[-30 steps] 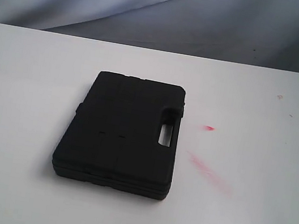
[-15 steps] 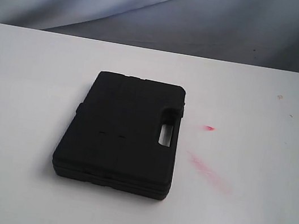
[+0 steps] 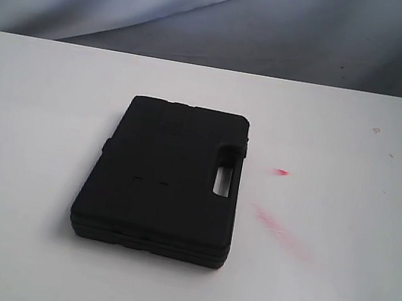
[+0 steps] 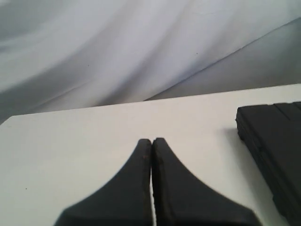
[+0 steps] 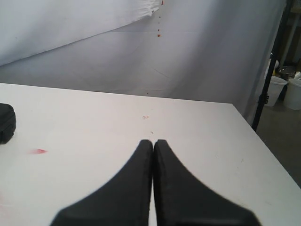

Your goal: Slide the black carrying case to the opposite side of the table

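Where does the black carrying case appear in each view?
Exterior view: the case lies near the middle, slightly left.
Left wrist view: part of the case shows at the picture's right edge.
Right wrist view: only a corner of the case shows at the picture's left edge.
Shared landmark: the white table in all; the red spot in the exterior and right wrist views.

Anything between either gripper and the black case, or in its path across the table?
Nothing visible. Bare table separates the black case from the left gripper and right gripper. Only flat red smears mark the surface right of the case.
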### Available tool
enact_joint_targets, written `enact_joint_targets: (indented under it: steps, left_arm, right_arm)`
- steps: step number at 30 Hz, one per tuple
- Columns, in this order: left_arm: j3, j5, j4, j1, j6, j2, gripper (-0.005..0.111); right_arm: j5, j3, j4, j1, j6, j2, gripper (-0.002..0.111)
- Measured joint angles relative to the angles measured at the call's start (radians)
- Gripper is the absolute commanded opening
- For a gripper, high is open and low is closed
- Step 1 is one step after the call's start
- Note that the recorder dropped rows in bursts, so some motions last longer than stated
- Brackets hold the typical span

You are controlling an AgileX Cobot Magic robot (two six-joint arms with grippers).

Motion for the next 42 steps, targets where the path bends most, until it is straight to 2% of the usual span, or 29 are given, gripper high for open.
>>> enact_joint_targets:
  steps: [6,33,36,39,42]
  left_arm:
    - [0.0,0.022,0.073,0.0,-0.002,0.0,0.0]
    - [0.0,0.013,0.061,0.0,-0.004,0.0,0.0]
    - [0.0,0.013,0.061,0.0,-0.004,0.0,0.0]
    - [0.0,0.013,0.061,0.0,-0.004,0.0,0.0]
    - [0.0,0.013,0.061,0.0,-0.004,0.0,0.0]
  right_arm:
    - [0.0,0.0,0.0,0.0,0.0,0.0,0.0]
    - [-0.008,0.0,0.01,0.0,0.0,0.0,0.0]
    - [-0.039,0.0,0.06,0.0,0.0,0.0,0.0]
    - [-0.205,0.0,0.193,0.0,0.009,0.0,0.0]
    - [-0.321,0.0,0.409,0.0,0.053,0.0,0.0]
